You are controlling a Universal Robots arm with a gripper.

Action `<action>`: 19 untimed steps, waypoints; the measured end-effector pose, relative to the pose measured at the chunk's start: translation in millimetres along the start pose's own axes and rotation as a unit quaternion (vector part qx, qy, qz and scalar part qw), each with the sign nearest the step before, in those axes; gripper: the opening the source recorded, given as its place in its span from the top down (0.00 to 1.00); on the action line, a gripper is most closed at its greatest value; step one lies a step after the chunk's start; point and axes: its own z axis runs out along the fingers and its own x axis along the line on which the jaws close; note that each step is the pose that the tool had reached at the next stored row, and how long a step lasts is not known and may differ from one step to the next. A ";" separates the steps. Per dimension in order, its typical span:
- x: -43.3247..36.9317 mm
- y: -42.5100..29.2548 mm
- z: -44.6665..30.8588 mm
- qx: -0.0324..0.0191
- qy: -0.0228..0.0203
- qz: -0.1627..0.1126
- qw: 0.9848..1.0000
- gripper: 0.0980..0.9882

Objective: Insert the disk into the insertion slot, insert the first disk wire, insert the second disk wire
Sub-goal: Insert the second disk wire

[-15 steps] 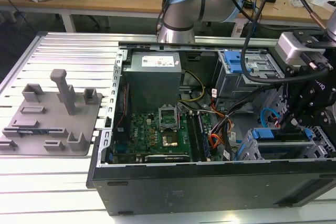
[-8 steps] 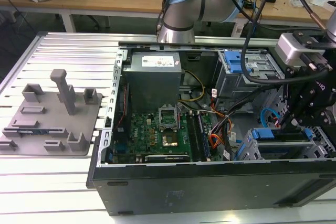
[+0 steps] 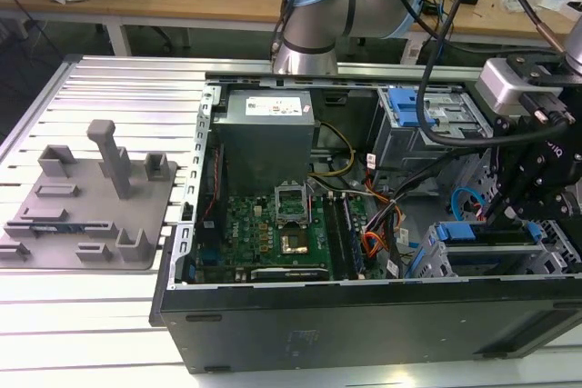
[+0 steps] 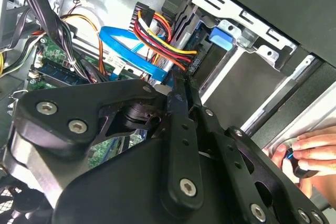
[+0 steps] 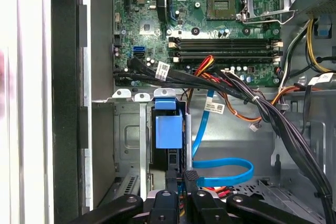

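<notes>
The disk (image 5: 169, 132), seen by its bright blue plastic carrier, sits edge-on inside the grey perforated sheet-metal insertion slot (image 5: 128, 140), long axis running into the bay. The black gripper (image 5: 189, 179) has its jaws closed on a black connector (image 5: 190, 174) of the flat blue wire (image 5: 231, 169) just behind the disk.

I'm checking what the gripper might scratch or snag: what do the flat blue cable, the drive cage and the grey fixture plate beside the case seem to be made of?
Flat blue cable: flexible glossy plastic sheath, judging by its smooth bend.
Drive cage: thin dull grey sheet metal with punched holes.
Grey fixture plate: matte grey, probably moulded or printed plastic; the look leaves it open.
</notes>
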 end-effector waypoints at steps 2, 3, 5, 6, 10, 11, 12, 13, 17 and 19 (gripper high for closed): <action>0.0 0.0 0.8 0.000 0.000 -0.001 1.000 0.93; 0.0 0.0 1.1 0.000 0.000 -0.001 1.000 0.93; -0.1 0.0 2.6 0.000 0.000 -0.003 1.000 0.93; -0.1 0.1 3.6 0.000 0.001 -0.004 1.000 0.93; -0.1 0.3 5.1 0.000 0.000 -0.006 1.000 0.93; -0.1 0.3 5.3 0.000 0.000 -0.006 1.000 0.92; -0.2 0.3 5.4 0.000 0.000 -0.006 1.000 0.85; -0.2 0.4 5.5 0.000 0.000 -0.006 1.000 0.85; 0.0 0.8 -26.4 0.000 0.001 -0.006 1.000 0.57; -1.2 0.9 -27.7 0.000 0.004 -0.006 1.000 0.59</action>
